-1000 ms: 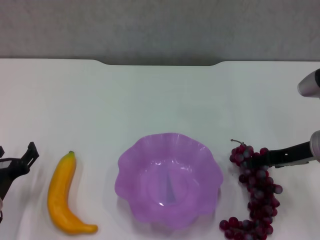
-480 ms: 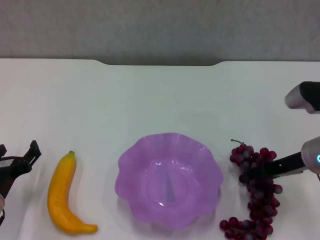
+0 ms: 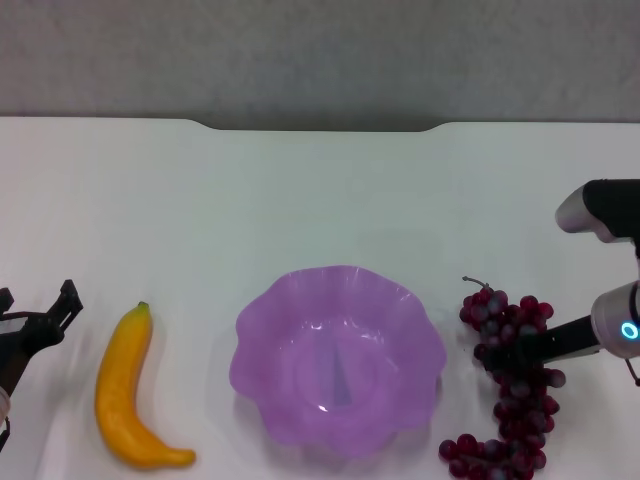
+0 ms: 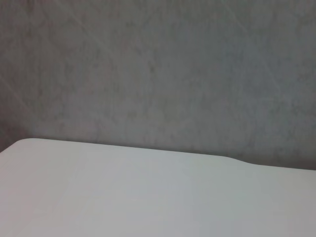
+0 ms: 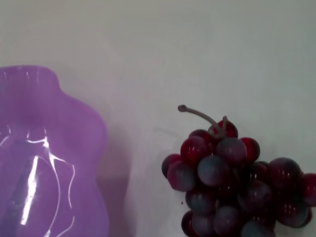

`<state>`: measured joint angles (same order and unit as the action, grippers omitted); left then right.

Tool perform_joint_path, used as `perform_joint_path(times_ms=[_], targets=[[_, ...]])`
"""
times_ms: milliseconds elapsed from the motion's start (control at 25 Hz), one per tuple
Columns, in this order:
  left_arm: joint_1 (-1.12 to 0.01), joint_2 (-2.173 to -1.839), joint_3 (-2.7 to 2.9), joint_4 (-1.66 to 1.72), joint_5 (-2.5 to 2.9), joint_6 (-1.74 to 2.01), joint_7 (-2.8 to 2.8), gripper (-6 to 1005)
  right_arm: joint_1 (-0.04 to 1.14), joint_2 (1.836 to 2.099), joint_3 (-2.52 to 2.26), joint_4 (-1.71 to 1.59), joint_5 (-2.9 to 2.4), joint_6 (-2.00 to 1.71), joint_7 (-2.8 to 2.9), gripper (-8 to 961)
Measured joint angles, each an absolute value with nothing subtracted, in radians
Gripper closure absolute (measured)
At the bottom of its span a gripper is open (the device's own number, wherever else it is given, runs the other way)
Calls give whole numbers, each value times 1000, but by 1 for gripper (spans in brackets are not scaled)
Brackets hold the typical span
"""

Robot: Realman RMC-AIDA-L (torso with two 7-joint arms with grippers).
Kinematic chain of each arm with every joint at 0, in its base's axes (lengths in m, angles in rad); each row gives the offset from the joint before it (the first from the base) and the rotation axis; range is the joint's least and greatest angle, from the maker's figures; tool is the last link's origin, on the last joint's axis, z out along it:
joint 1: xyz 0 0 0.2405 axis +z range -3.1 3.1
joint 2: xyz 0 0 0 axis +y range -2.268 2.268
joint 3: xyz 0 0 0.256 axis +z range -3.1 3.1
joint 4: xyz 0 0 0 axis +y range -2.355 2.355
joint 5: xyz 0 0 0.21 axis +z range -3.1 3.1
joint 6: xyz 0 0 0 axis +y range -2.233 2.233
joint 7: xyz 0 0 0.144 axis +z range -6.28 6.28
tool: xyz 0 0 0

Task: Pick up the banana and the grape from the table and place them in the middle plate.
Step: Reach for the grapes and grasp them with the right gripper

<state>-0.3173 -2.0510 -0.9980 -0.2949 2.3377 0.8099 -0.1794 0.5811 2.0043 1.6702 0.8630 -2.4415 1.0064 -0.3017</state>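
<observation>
The orange-yellow banana lies on the white table at the near left. The purple scalloped middle plate stands at the near centre, with nothing in it. The grape bunch lies right of the plate, stem pointing away from me. My right gripper reaches in from the right edge and lies over the upper half of the bunch. My left gripper is open and empty at the left edge, a little left of the banana. The right wrist view shows the grape bunch close up beside the plate's rim.
The table's far edge has a shallow notch with a grey wall behind. The left wrist view shows only bare tabletop and that wall.
My right arm has moved down and its gripper has come lower toward the grape bunch. The left gripper, banana and plate have hardly moved.
</observation>
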Motion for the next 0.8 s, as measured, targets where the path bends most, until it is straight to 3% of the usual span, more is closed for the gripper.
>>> perform_joint_path(times_ms=[800], targets=[[-315, -2050, -999, -295, 2336, 810, -183, 112, 608, 2006, 1619, 796, -2442, 943, -307, 75]])
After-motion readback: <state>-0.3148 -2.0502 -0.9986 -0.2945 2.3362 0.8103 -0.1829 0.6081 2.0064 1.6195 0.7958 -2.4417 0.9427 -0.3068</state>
